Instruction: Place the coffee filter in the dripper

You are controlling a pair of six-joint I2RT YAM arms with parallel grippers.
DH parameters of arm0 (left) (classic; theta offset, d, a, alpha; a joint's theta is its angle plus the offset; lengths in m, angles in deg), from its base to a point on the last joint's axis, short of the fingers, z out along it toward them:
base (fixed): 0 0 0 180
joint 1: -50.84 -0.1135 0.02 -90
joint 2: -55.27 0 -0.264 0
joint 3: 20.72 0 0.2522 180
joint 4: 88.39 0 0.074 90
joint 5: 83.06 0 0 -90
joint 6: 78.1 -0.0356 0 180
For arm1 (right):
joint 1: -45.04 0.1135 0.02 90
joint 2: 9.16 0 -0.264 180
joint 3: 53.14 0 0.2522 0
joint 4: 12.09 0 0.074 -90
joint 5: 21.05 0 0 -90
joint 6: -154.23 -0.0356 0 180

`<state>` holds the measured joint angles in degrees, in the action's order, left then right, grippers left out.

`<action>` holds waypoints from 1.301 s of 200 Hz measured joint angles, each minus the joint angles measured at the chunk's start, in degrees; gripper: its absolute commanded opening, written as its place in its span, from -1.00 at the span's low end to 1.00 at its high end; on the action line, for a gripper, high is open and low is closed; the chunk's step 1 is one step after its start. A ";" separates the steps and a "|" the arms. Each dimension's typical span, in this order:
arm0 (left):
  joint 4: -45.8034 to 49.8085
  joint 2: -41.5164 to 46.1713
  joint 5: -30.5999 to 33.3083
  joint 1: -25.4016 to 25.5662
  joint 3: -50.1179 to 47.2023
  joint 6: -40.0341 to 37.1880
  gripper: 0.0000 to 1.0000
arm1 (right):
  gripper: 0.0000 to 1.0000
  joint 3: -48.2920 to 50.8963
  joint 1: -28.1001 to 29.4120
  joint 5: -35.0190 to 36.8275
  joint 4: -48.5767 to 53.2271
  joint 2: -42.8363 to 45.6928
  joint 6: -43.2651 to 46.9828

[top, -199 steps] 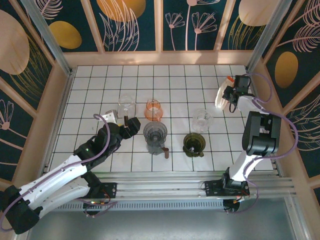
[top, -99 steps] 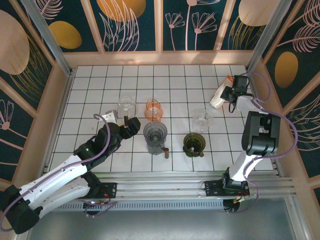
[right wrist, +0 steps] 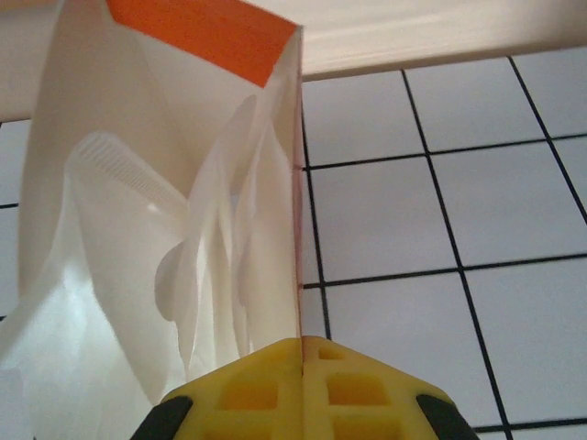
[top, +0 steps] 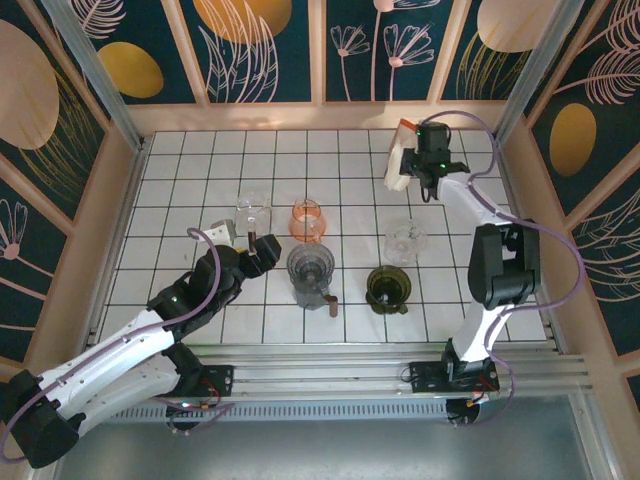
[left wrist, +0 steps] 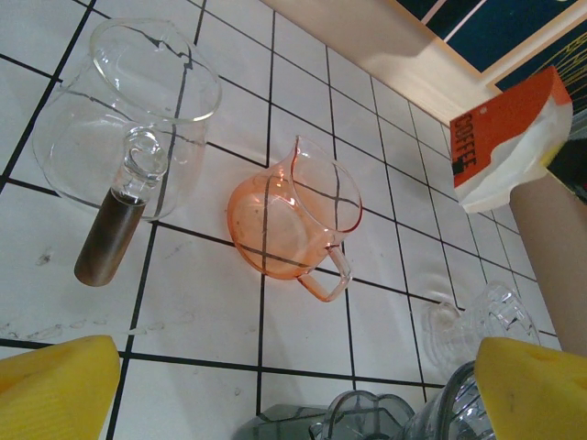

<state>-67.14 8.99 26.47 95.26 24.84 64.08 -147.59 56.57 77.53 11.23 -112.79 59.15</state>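
- We see the filter packet (top: 402,158), with white filters inside, beyond and to the right of the orange jug (top: 308,220). The right gripper (right wrist: 301,390) is clamped on its edge.
- We judge this the fetching step. Next, one filter must be drawn out.
- The left gripper (top: 243,243), near-left of the jug, gapes empty.
- The jug and the clear dripper (top: 405,240) to its right look empty.

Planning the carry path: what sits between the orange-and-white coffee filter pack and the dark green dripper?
In the top view, a clear glass vessel stands between the orange-and-white filter pack and the dark green dripper.

top view looks down; wrist views hug the table (top: 180,180).
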 measured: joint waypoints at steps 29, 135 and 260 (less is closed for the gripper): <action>0.00 0.00 0.00 0.00 0.00 0.00 0.98 | -1.00 -3.82 1.92 0.83 2.56 -4.07 2.05; 0.00 -0.02 -0.02 0.02 0.00 0.00 0.98 | -1.00 -8.72 4.44 1.05 7.89 -10.67 5.99; 0.02 -0.63 -0.20 0.02 0.02 0.00 0.98 | -0.50 -8.28 4.37 2.51 7.65 -11.85 6.67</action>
<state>-67.12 8.36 26.28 95.28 24.86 64.08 -155.87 60.94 80.05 18.88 -124.64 65.82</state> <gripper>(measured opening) 0.988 0.234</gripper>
